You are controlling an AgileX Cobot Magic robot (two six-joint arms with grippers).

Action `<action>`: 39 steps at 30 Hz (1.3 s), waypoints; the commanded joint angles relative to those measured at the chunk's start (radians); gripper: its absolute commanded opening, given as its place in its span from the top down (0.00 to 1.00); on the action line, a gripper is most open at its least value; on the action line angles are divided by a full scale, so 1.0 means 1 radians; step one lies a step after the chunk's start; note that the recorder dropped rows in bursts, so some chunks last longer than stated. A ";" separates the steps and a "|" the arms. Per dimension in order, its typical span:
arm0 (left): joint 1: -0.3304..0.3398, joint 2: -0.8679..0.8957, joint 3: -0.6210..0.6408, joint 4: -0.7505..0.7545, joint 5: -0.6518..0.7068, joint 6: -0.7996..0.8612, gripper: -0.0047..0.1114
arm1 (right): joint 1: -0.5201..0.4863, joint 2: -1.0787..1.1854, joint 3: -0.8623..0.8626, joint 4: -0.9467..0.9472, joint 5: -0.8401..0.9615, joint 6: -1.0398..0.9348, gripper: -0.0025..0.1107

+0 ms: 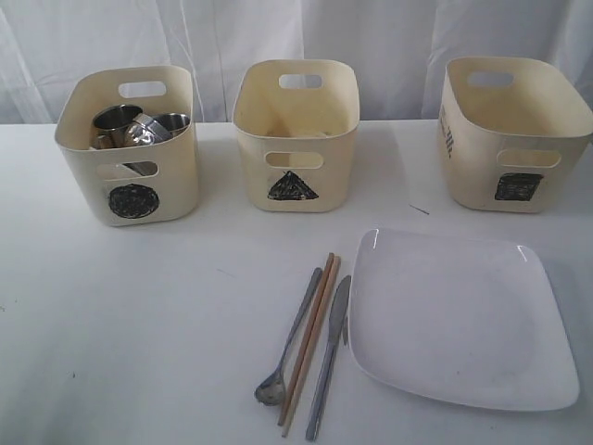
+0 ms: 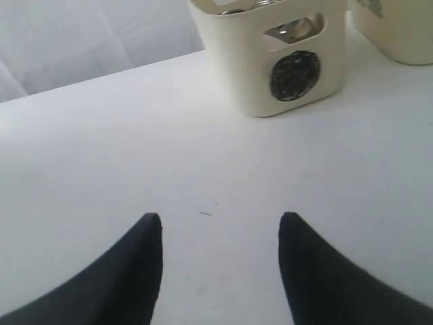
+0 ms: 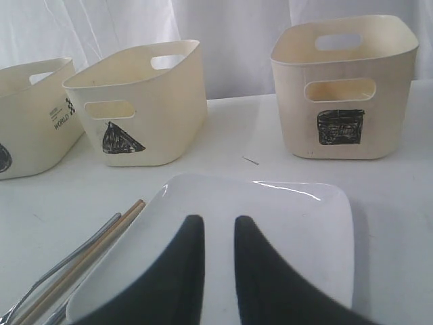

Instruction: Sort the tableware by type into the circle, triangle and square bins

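Slippage looks likely: the plate (image 1: pixel 459 320) lies flat at four o'clock, offering little edge to the right gripper (image 3: pixel 218 222), narrowly parted and empty above it, while the left gripper (image 2: pixel 220 217) hangs half open, empty.

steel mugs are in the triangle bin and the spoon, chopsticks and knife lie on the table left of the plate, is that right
Not quite. The exterior view shows the steel mugs in the circle bin, not the triangle bin. The rest holds: the spoon, chopsticks and knife lie on the table left of the plate.
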 commanded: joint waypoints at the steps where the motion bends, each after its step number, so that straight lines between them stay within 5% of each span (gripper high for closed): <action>1: 0.105 -0.005 0.004 -0.010 -0.004 0.000 0.47 | -0.003 -0.006 0.006 -0.004 -0.004 0.003 0.84; 12: 0.291 -0.005 0.004 -0.010 -0.004 0.000 0.47 | -0.003 -0.006 0.006 -0.004 -0.004 0.003 0.84; 22: 0.293 -0.005 0.004 -0.010 -0.004 0.000 0.47 | -0.003 -0.006 0.006 -0.004 -0.031 0.033 0.84; 31: 0.293 -0.005 0.004 -0.010 -0.004 0.000 0.47 | -0.003 -0.006 0.006 -0.002 -0.283 0.040 0.84; 39: 0.293 -0.005 0.004 -0.010 -0.004 0.000 0.47 | -0.003 -0.006 0.006 0.005 -0.453 0.258 0.84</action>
